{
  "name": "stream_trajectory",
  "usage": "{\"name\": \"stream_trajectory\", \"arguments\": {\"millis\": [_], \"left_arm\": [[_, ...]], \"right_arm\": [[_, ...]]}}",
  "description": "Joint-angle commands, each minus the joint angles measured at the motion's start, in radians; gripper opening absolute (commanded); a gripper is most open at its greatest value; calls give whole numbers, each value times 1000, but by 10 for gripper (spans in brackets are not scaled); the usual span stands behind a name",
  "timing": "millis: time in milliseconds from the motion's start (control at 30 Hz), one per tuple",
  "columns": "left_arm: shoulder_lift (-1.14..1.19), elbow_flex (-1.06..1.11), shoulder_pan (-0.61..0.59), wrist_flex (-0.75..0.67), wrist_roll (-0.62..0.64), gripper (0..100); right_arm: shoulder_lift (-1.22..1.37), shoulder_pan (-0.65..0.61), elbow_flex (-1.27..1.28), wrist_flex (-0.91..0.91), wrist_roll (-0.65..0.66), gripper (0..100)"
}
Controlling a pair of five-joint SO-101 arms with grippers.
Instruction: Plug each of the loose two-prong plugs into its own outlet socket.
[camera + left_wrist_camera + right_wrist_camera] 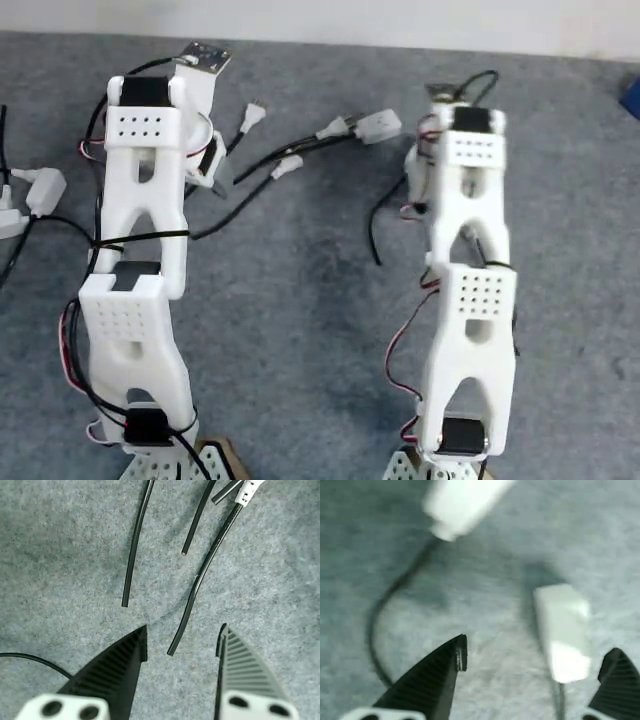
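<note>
Logging, largest first: I see the grey carpeted table (300,320), then the left gripper (184,627), jaws drawn in and empty above the cut ends of black cables (135,545). Next is the right gripper (538,644), jaws fully open and gripping nothing, with a white socket block (563,630) lying between its fingers, close to one. Another white socket block lies near that block, while a loose plug (253,117) and a second loose plug (287,166) lie unplugged between the arms.
</note>
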Motion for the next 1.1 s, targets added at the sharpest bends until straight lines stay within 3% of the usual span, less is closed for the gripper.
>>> {"name": "stream_trajectory", "arguments": {"millis": [0,133,433,767,900,1067], "left_arm": [[-54,-4,-7,8,9,229],[-53,-4,-7,8,9,229],[-53,-4,-7,8,9,229],[-51,-2,-10,6,9,229],[-51,-2,-39,6,14,228],[-51,-2,-166,-29,78,228]], "right_arm": [[-94,-30,162,21,29,392],[-99,-145,278,18,20,392],[-96,-329,286,18,-89,392],[-130,-185,274,18,-17,392],[-128,-193,274,13,43,392],[-122,-245,274,-5,83,392]]}}
